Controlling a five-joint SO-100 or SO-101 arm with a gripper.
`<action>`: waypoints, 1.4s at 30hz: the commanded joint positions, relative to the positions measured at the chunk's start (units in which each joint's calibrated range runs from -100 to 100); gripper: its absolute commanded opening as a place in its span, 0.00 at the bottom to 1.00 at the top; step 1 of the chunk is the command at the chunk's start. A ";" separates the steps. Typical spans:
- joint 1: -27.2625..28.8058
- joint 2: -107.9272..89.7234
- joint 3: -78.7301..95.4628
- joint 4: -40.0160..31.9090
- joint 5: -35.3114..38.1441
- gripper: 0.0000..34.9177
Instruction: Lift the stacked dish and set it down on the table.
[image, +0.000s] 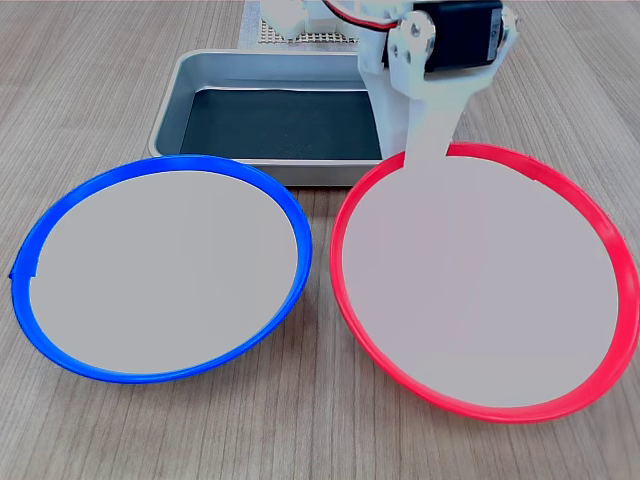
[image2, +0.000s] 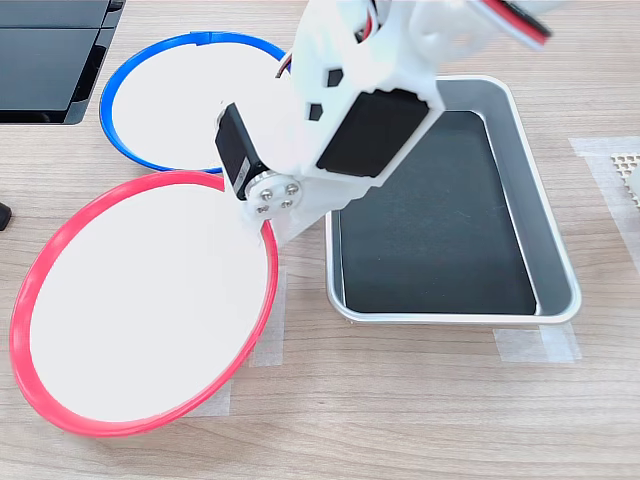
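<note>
Now my gripper (image: 425, 150) sits at the red dish's (image: 480, 290) twelve o'clock rim in the first exterior view, blue dish (image: 165, 265) at its nine. I judge the fingers pinch that rim, though I cannot tell for sure; the dish looks tilted over the table (image: 320, 430).

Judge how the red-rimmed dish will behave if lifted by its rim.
The red-rimmed dish looks thin and wide, so probably light but prone to tilting from one edge grip. Its smooth surface may slip between the fingers. It appears to hold its round shape, so likely stiff.

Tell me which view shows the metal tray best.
The second exterior view: the metal tray shows from above, its whole dark bottom visible apart from the corner under the arm. In the first exterior view it sits behind both bowls, its right end hidden by the gripper.
</note>
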 joint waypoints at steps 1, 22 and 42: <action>1.66 -1.15 0.82 0.77 1.12 0.12; 9.66 -41.49 24.30 2.75 1.56 0.00; 13.71 -108.61 86.84 -5.09 -4.98 0.00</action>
